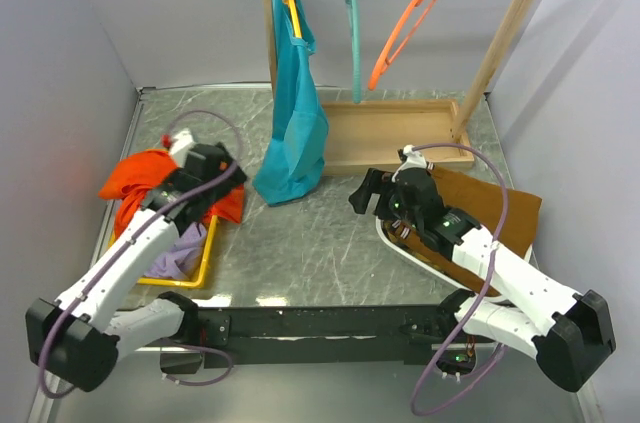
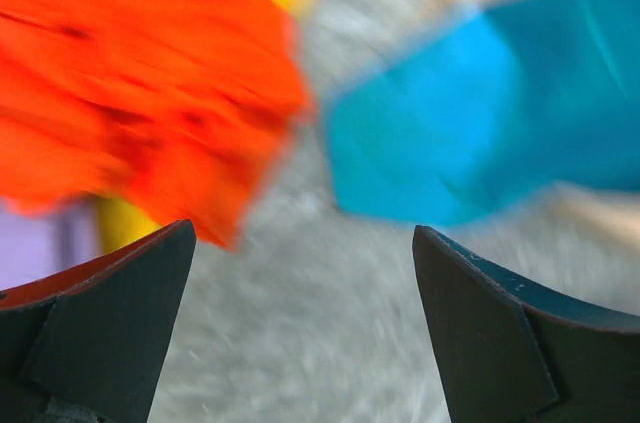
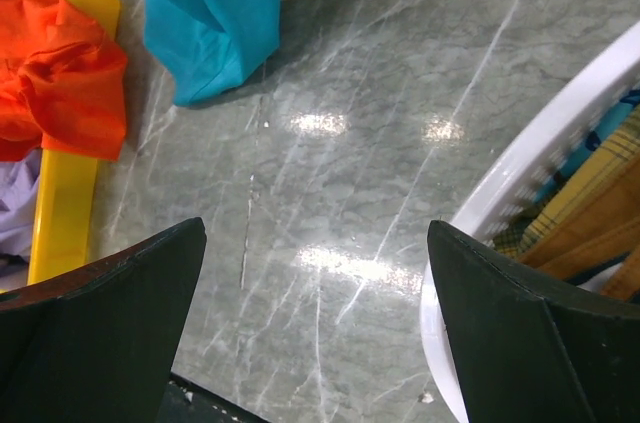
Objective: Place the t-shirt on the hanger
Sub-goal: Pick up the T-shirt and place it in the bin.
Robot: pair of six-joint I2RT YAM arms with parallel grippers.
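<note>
While my left pincer (image 2: pixel 300 248) and right pincer (image 3: pixel 315 243) are gaping empty, I'm risking scooping the lilac cloth (image 2: pixel 30 243) along with the t-shirt (image 2: pixel 130 73) ahead-left of the left pincer.

The right hand (image 3: pixel 315 233) holds its two dark fingers wide apart above the grey marbled bench (image 3: pixel 380 93). At the far left, a crumpled orange-red cotton t-shirt (image 3: pixel 60 73) lies over the rim of a yellow plastic tray (image 3: pixel 60 213). Just beside it a teal-blue cloth (image 3: pixel 215 13) hangs down. At the right curves a white plastic basket rim (image 3: pixel 520 173).
</note>
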